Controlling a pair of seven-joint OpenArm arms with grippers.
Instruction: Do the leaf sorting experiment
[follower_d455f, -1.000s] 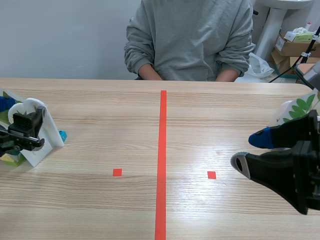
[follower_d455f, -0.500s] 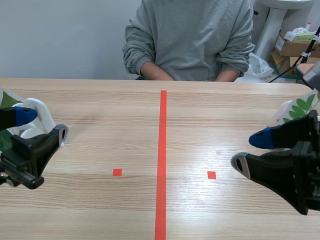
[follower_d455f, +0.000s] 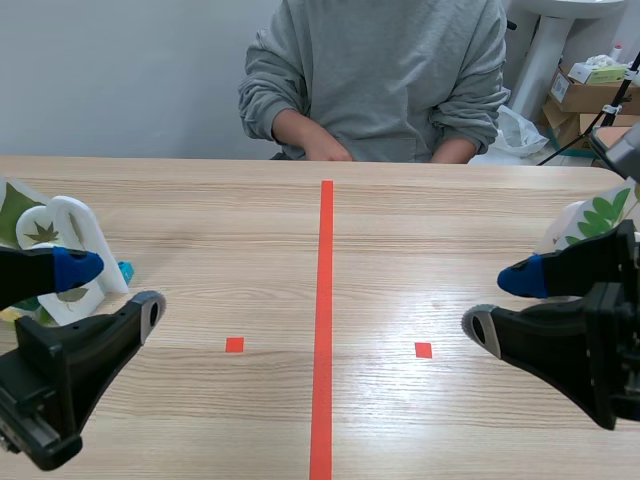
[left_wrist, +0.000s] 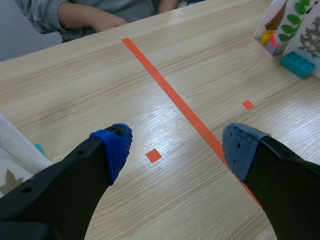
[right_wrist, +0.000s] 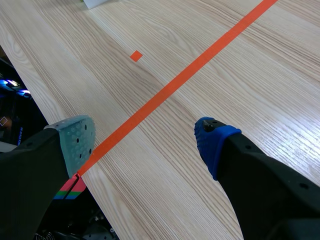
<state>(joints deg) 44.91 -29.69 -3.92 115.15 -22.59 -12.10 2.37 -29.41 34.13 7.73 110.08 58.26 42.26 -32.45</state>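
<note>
Scene: left hand (follower_d455f: 115, 290) wide, empty; right hand (follower_d455f: 500, 305) wide, empty. Left cards (follower_d455f: 15, 212) at white stand (follower_d455f: 85, 240), right cards (follower_d455f: 600, 215) far right. Probably light, thin, stiff, slick; best pinched at top edge.
Left wrist: spread over grainy wood surface (left_wrist: 75, 75), right cards well ahead.
Right wrist: spread, nothing between.

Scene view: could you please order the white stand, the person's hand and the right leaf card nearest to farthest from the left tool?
1. white stand, beside the left tool.
2. person's hand, far side, centre.
3. right leaf card, far right.
</note>
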